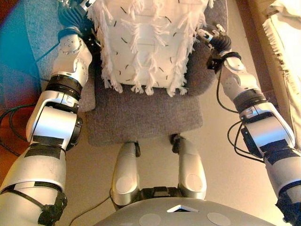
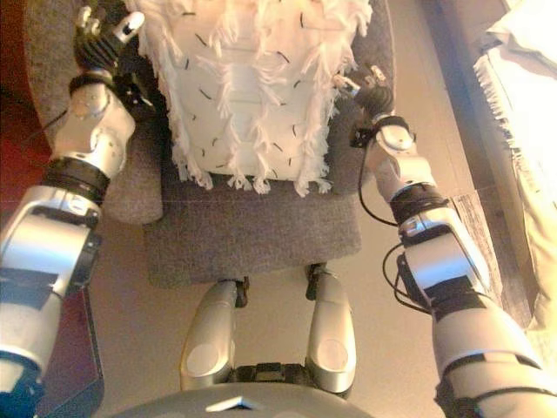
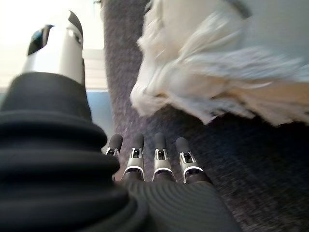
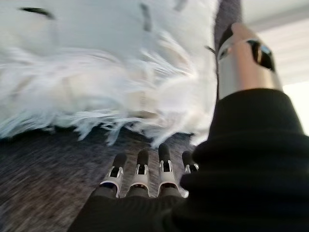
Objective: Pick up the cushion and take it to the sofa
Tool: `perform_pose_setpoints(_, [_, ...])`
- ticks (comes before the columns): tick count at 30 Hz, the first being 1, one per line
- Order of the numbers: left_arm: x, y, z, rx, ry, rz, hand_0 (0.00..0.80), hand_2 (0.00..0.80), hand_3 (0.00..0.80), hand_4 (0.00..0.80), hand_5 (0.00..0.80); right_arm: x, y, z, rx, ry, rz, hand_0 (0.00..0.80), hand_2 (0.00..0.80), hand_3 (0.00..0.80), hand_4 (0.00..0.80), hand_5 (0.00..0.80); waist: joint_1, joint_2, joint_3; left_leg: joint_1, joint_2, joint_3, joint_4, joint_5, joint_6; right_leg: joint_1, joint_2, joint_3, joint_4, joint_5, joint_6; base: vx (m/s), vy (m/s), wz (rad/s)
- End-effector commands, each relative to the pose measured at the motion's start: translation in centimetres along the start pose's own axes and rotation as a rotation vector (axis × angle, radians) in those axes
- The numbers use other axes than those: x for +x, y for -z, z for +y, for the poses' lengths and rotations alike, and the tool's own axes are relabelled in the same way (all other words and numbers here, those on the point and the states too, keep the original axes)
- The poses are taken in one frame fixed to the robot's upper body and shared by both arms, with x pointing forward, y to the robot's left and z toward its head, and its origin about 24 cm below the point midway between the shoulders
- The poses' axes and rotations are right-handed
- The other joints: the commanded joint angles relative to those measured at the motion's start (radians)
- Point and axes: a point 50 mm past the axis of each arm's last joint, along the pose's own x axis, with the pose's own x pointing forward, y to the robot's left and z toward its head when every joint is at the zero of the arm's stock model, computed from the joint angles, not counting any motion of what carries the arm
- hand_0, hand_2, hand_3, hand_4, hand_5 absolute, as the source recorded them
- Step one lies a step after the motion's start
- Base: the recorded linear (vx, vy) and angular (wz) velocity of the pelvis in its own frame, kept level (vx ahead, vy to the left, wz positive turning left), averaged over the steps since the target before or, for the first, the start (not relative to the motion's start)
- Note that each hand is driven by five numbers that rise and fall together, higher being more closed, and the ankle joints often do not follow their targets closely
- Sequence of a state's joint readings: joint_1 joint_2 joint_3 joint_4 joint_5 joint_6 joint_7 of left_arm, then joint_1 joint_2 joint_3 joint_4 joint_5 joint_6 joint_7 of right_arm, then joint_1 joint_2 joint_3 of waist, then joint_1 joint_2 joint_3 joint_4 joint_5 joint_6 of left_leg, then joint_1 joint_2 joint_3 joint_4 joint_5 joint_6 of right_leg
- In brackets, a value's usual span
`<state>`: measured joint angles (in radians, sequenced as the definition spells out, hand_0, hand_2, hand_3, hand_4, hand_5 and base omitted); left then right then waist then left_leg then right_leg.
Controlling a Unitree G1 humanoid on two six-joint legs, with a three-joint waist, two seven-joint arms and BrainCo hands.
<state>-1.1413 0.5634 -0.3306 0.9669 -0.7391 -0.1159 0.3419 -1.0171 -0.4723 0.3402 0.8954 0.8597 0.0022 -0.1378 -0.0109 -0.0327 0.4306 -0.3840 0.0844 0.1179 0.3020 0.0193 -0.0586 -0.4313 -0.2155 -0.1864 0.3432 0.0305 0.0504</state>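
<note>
Both hands are held open with fingers straight, the left hand and right hand flanking the shaggy white fringed cushion, which lies on a grey woven seat.

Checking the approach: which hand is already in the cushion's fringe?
The right hand: its straight fingertips reach the white cushion's fringe. The left hand lies beside it, on grey upholstery.

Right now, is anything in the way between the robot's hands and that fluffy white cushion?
Nothing visible. The left hand and right hand flank the cushion on the grey chair, only bare seat between.
</note>
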Motion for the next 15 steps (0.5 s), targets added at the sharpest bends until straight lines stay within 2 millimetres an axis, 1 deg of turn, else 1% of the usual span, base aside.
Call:
perform_pose_setpoints(1, [0.3,-1.3,2.0,0.106,-0.057,-0.099,0.000,0.000,0.000,0.000,0.000,-0.6,-1.1,-2.5,0.023,0.054,-0.095,0.000,0.000,0.000,0.000,0.000,-0.001,0.000,-0.085,0.045,0.006,0.031,0.075,-0.142,-0.035,0.092,-0.084,0.007,-0.048,-0.058,0.123,0.073,0.002,0.11])
perform_pose_setpoints(2, [0.3,-1.5,2.5,0.168,-0.077,-0.124,0.000,0.000,0.000,0.000,0.000,-0.8,-0.8,-3.0,0.010,0.065,-0.096,0.000,0.000,0.000,0.000,0.000,-0.003,-0.003,-0.095,0.061,0.003,0.031,0.062,-0.139,-0.034,0.108,-0.082,0.003,-0.064,-0.054,0.123,0.084,0.010,0.09])
perform_pose_setpoints(4, [0.1,-1.6,3.7,0.178,-0.089,-0.150,0.000,0.000,0.000,0.000,0.000,-1.5,-0.2,-3.9,0.011,0.079,-0.100,0.000,0.000,0.000,0.000,0.000,-0.005,-0.009,-0.112,0.098,-0.003,0.031,0.033,-0.134,-0.032,0.146,-0.077,-0.006,-0.101,-0.044,0.124,0.105,0.018,0.02])
perform_pose_setpoints(5, [-0.3,-1.4,4.2,0.160,-0.077,-0.161,0.000,0.000,0.000,0.000,0.000,-2.3,0.5,-4.5,0.004,0.086,-0.107,0.000,0.000,0.000,0.000,0.000,-0.006,-0.011,-0.125,0.123,-0.005,0.033,0.011,-0.129,-0.032,0.174,-0.071,-0.013,-0.129,-0.037,0.123,0.117,0.018,-0.01])
perform_pose_setpoints(8, [-1.5,0.0,4.6,0.127,-0.026,-0.168,0.000,0.000,0.000,0.000,0.000,-3.7,2.2,-5.0,-0.002,0.076,-0.095,0.000,0.000,0.000,0.000,0.000,-0.005,-0.010,-0.151,0.179,-0.011,0.037,-0.048,-0.115,-0.028,0.233,-0.055,-0.022,-0.186,-0.019,0.124,0.125,0.010,0.00])
perform_pose_setpoints(10, [-3.8,3.1,5.1,0.073,0.057,-0.118,0.000,0.000,0.000,0.000,0.000,-6.0,5.1,-5.4,-0.025,0.037,-0.059,0.000,0.000,0.000,0.000,0.000,0.001,-0.009,-0.196,0.258,-0.026,0.043,-0.132,-0.092,-0.018,0.312,-0.031,-0.032,-0.248,-0.006,0.122,0.198,0.004,0.02])
perform_pose_setpoints(11, [-4.5,3.9,5.2,0.054,0.075,-0.103,0.000,0.000,0.000,0.000,0.000,-6.7,5.8,-5.6,-0.025,0.027,-0.049,0.000,0.000,0.000,0.000,0.000,0.001,-0.010,-0.209,0.273,-0.029,0.045,-0.150,-0.083,-0.015,0.324,-0.026,-0.032,-0.259,0.000,0.120,0.225,-0.002,0.01])
perform_pose_setpoints(12, [-6.1,5.6,5.5,0.031,0.097,-0.068,0.000,0.000,0.000,0.000,0.000,-8.1,7.3,-5.8,-0.007,0.006,-0.022,0.000,0.000,0.000,0.000,0.000,0.003,-0.010,-0.235,0.304,-0.033,0.046,-0.170,-0.078,-0.011,0.354,-0.016,-0.032,-0.271,0.000,0.117,0.209,-0.009,0.01])
perform_pose_setpoints(13, [-7.4,7.0,5.7,0.011,0.118,-0.036,0.000,0.000,0.000,0.000,0.000,-9.2,8.5,-5.9,0.015,-0.009,0.001,0.000,0.000,0.000,0.000,0.000,0.004,-0.012,-0.260,0.320,-0.037,0.048,-0.184,-0.070,-0.007,0.370,-0.009,-0.031,-0.282,0.005,0.113,0.240,-0.009,0.02])
perform_pose_setpoints(14, [-8.5,8.1,5.7,-0.021,0.138,0.002,0.000,0.000,0.000,0.000,0.000,-10.1,9.4,-5.9,0.036,-0.013,0.017,0.000,0.000,0.000,0.000,0.000,0.005,-0.014,-0.281,0.340,-0.041,0.050,-0.198,-0.068,-0.001,0.388,-0.002,-0.029,-0.292,0.007,0.111,0.174,-0.004,0.06])
perform_pose_setpoints(15, [-9.3,8.9,5.6,-0.043,0.155,0.028,0.000,0.000,0.000,0.000,0.000,-10.6,10.0,-6.0,0.055,-0.011,0.027,0.000,0.000,0.000,0.000,0.000,0.005,-0.014,-0.295,0.356,-0.044,0.051,-0.211,-0.066,0.002,0.403,0.003,-0.030,-0.302,0.009,0.110,0.145,0.002,0.09])
